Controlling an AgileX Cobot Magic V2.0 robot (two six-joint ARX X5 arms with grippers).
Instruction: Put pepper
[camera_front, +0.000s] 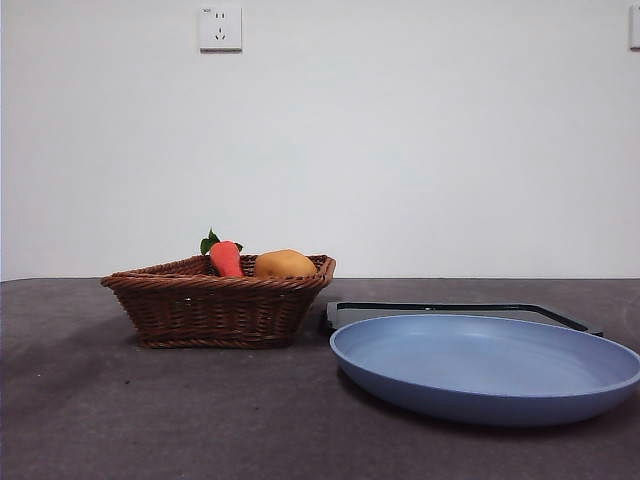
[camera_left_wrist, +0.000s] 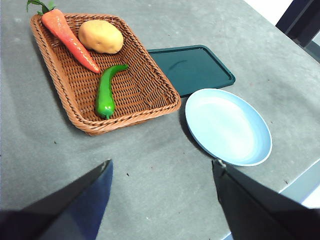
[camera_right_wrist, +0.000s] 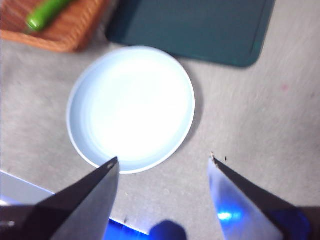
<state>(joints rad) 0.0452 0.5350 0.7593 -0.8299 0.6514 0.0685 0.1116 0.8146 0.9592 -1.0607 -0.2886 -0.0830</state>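
The green pepper (camera_left_wrist: 105, 92) lies in the brown wicker basket (camera_left_wrist: 59, 97), near its front rim, beside a carrot (camera_left_wrist: 68, 39) and a rounded orange-yellow fruit (camera_left_wrist: 100, 36). Its tip also shows in the right wrist view (camera_right_wrist: 46, 14). In the front view the basket's wall (camera_front: 215, 310) hides the pepper. The blue plate (camera_front: 485, 365) (camera_left_wrist: 228, 125) (camera_right_wrist: 131, 107) sits empty to the right of the basket. My left gripper (camera_left_wrist: 162, 167) is open, high above the table in front of the basket. My right gripper (camera_right_wrist: 162, 162) is open, high above the plate's near edge.
A dark green tray (camera_left_wrist: 191, 67) (camera_right_wrist: 200, 27) lies flat behind the plate and right of the basket; its edge shows in the front view (camera_front: 450, 308). The table's edge (camera_left_wrist: 300, 185) runs close beside the plate.
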